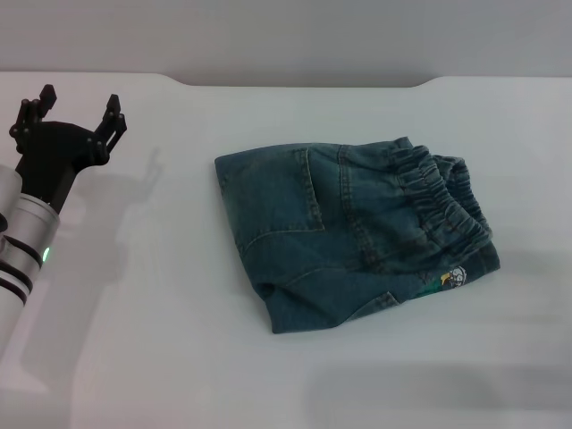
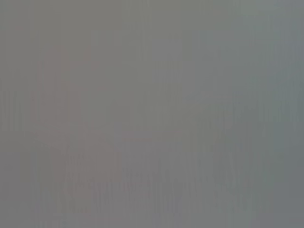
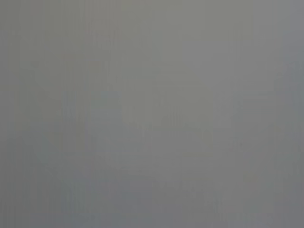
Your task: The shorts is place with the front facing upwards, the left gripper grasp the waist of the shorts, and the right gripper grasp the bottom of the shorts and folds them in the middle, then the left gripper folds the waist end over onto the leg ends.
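Observation:
The blue denim shorts (image 1: 353,234) lie folded into a compact bundle on the white table (image 1: 134,357), right of centre. Their ruffled waist (image 1: 442,198) rests on top at the bundle's right side, over the leg ends, where a small cartoon print (image 1: 450,280) peeks out at the lower right corner. A back patch pocket faces up on the left half. My left gripper (image 1: 76,112) hovers far to the left of the shorts, open and empty, green light on its arm. The right gripper is out of view. Both wrist views show only plain grey.
The table's far edge (image 1: 304,83) runs along the top with a shallow notch in the middle. Bare white surface surrounds the shorts on all sides.

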Robot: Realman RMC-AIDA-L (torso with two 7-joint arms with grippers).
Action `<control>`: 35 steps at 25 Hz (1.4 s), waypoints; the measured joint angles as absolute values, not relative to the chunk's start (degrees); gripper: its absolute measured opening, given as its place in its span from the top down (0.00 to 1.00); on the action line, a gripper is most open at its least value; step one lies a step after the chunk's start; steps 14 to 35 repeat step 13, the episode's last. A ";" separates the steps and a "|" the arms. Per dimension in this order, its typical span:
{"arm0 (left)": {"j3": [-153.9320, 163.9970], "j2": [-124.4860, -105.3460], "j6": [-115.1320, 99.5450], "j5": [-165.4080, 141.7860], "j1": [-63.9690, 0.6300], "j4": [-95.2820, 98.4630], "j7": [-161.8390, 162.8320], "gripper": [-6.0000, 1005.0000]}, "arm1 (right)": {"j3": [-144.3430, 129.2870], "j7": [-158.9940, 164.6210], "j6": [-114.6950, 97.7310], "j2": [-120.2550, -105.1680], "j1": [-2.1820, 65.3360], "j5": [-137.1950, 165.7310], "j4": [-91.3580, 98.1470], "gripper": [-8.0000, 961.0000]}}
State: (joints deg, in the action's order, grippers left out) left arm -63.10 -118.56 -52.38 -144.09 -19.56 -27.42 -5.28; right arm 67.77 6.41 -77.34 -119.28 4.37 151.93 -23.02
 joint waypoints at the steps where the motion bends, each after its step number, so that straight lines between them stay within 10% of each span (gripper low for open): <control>1: -63.10 -118.56 -52.38 -144.08 -19.59 -27.42 -5.28 0.16 | 67.79 6.41 -77.34 -119.27 4.42 151.93 -22.95 0.25; 35: -63.10 -118.56 -52.18 -144.05 -19.69 -27.23 -5.28 0.16 | 67.94 6.41 -77.34 -119.26 4.57 151.93 -22.67 0.25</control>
